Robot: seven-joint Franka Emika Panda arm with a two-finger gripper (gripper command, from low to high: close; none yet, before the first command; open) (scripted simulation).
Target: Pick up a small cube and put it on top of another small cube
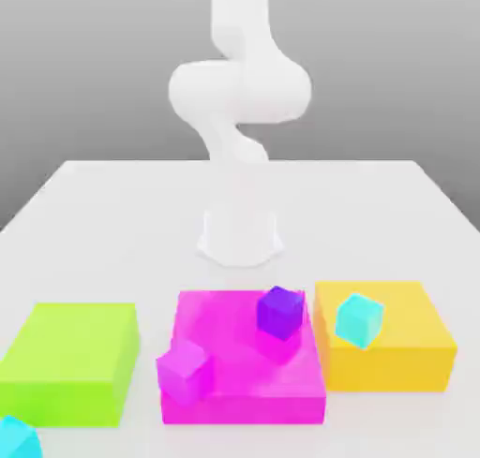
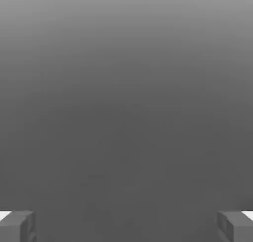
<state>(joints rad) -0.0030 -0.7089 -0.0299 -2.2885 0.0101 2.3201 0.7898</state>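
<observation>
Open, empty jaws of the Panda gripper (image 2: 126, 227), spread wide in the hand view, ready to admit a cube.
The sky-cyan cube (image 1: 19, 439) is at the exterior view's near left corner, partly cut off by the edge, just in front of the lime-green block (image 1: 70, 353). Nothing is gripped, so picking has presumably yet to begin. A mint-turquoise cube (image 1: 360, 321) appears tilted over the yellow-orange block (image 1: 384, 361); purple (image 1: 280, 313) and magenta (image 1: 185, 372) cubes overlap the flat magenta block (image 1: 244, 409). Whether they rest or hang there, I cannot tell. The green block could hinder a low approach from the arm's side.
</observation>
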